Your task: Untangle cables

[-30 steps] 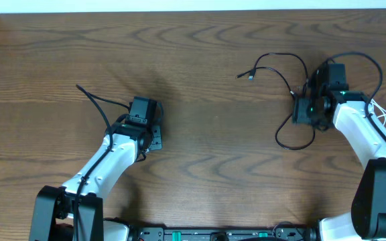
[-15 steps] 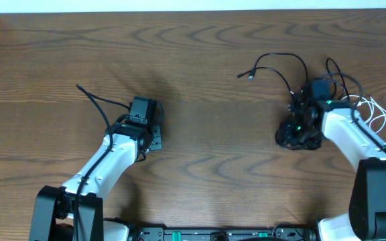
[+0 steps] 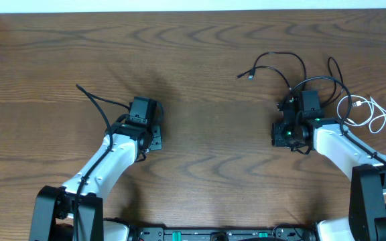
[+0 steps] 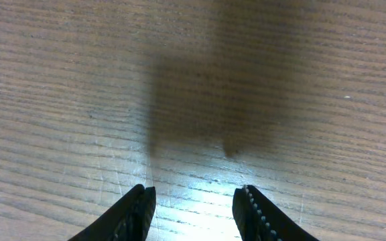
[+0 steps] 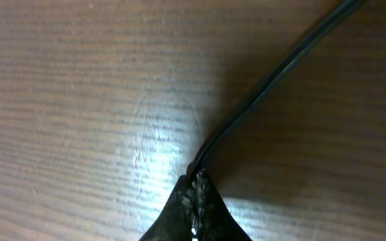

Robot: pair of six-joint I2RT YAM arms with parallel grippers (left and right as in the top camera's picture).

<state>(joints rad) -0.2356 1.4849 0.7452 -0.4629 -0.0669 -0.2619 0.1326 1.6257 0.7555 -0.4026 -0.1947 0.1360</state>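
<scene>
The left arm (image 3: 102, 161) reaches low over the brown wooden tabletop (image 3: 200, 60), left fingers (image 4: 134, 213) parted and empty. The right arm (image 3: 344, 144) angles inward, right fingers (image 5: 196, 199) clenched on a thin black cable (image 5: 273, 73) that loops beyond. A thin white cord (image 3: 374, 114) lies coiled at its right.

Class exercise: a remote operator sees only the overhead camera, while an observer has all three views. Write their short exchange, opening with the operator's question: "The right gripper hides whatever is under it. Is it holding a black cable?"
Observer: Yes. The right wrist view shows the right gripper shut on a black cable, which runs up and to the right from its tip.
Operator: And the left gripper, open or shut?
Observer: Open. In the left wrist view the left gripper has its jaws standing apart.
Operator: Is anything between them?
Observer: No cable, only the bare wooden table below.
</scene>
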